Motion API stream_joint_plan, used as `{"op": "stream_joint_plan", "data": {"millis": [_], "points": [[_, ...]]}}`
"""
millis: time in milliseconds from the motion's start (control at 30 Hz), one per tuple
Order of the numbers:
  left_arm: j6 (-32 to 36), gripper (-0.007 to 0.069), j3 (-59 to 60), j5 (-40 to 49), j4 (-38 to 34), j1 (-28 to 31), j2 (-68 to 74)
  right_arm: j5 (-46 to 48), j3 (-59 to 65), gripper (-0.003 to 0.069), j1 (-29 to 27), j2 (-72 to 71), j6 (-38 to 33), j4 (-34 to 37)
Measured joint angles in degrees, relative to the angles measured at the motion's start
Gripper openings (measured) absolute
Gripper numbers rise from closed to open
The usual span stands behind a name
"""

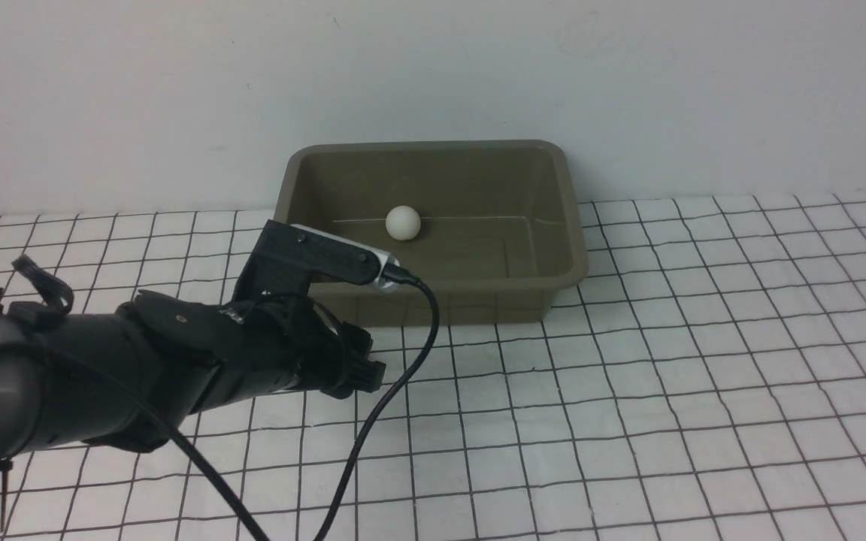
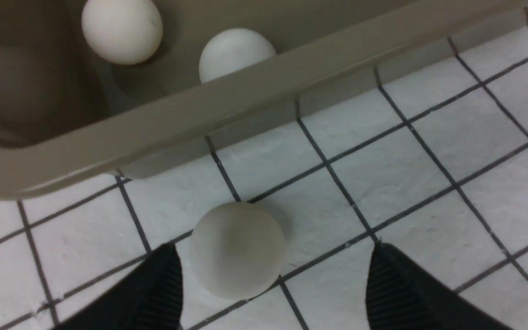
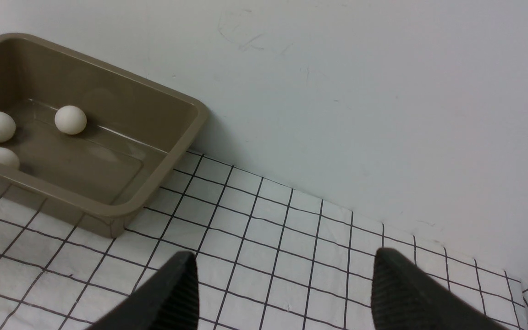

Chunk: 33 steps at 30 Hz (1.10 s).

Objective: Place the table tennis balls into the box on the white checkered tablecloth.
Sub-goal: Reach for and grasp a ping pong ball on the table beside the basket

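Roughly, the job looks three quarters done. In the front view the box stands open side up on the white checkered tablecloth. Its long axis runs side to side, parallel to the wall behind it. One ball shows inside, and the left arm covers the box's near left corner.

In the left wrist view a ball and a second ball lie inside the box, close to its near wall. The fourth ball sits on the cloth just outside that wall. The left gripper hangs over it with jaws spread wide, the ball between them and closer to one finger. Nothing is gripped, and whether that finger touches the ball I cannot tell.

In the right wrist view three table tennis balls gather toward one end of the box. The right gripper, well apart from the box, is wide open and empty.

What seems left is closing on the fourth ball, lifting it over the rim and releasing it. Being spheres, the balls point no way.
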Motion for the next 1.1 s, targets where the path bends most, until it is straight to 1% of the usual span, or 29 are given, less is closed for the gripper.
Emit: {"op": "stream_joint_plan", "data": {"millis": [367,800,933,967,1033,1100], "points": [[0.00,0.0479,-4.75,-0.78,0.00,0.00,8.67,0.00,0.00,0.0462,0.00,0.00,0.00,0.00],[0.00,0.0478,-5.47,-2.18,0.00,0.00,11.94,0.00,0.00,0.0462,0.00,0.00,0.00,0.00],[0.00,0.0428,-5.47,-2.58,-0.08,0.00,12.10,0.00,0.00,0.0462,0.00,0.00,0.00,0.00],[0.00,0.0391,-5.49,-2.75,-0.24,0.00,12.10,0.00,0.00,0.0462,0.00,0.00,0.00,0.00],[0.00,0.0349,-5.49,-2.95,-0.35,0.00,12.10,0.00,0.00,0.0462,0.00,0.00,0.00,0.00],[0.00,0.0343,-5.49,-3.06,-0.54,0.00,12.10,0.00,0.00,0.0462,0.00,0.00,-0.05,0.00]]}}
